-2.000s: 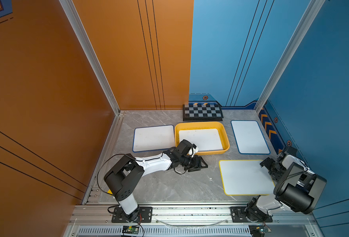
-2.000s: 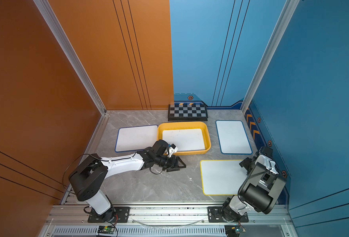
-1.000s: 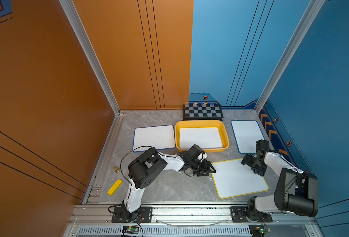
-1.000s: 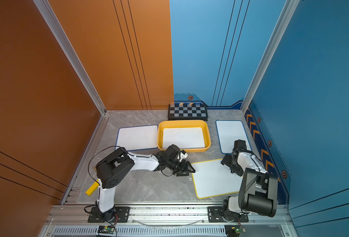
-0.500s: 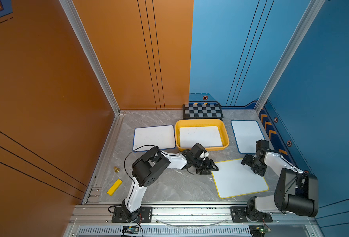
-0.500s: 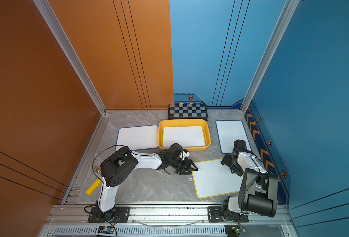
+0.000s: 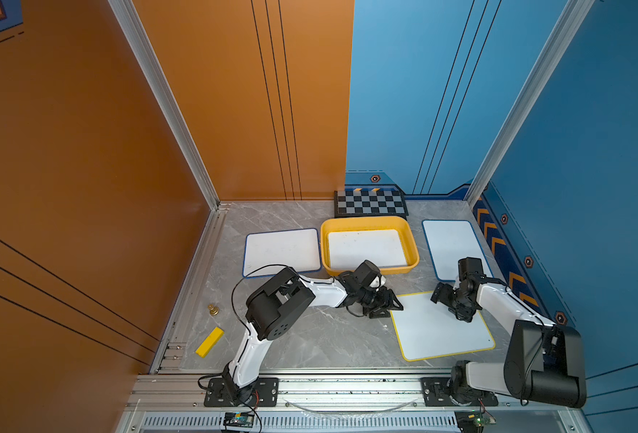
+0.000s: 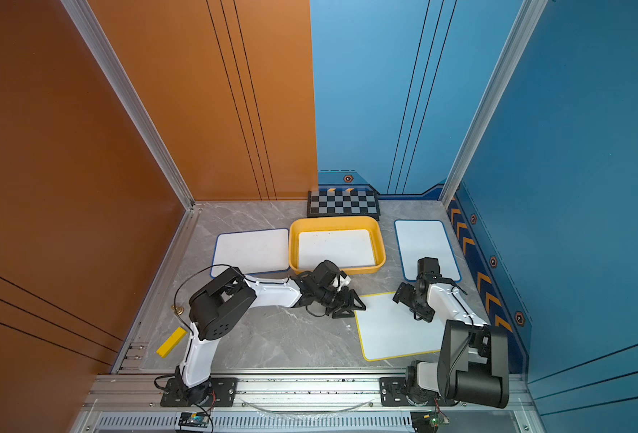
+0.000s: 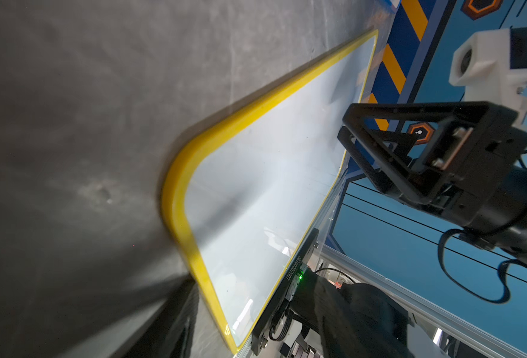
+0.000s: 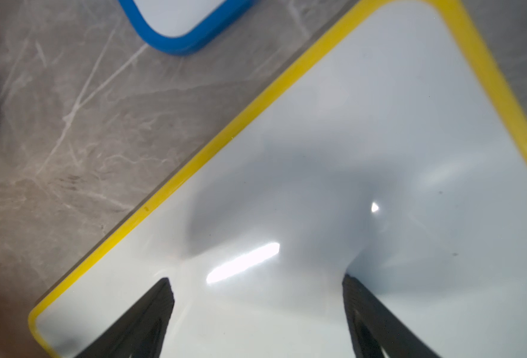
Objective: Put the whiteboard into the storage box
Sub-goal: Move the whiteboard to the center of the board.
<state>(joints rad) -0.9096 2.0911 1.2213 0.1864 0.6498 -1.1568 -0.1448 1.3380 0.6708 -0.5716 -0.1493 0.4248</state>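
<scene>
Since a second ago, the left gripper (image 7: pixel 387 305) has slid closer to the rear-left corner of the yellow-framed whiteboard (image 7: pixel 441 330). Its jaws are part open and hold nothing. The right gripper (image 7: pixel 450 305) stays spread wide, fingertips (image 10: pixel 163 297) over that board. The board lies skewed near the table's (image 7: pixel 302 337) front-right corner, outside the storage box (image 7: pixel 370 221).
</scene>
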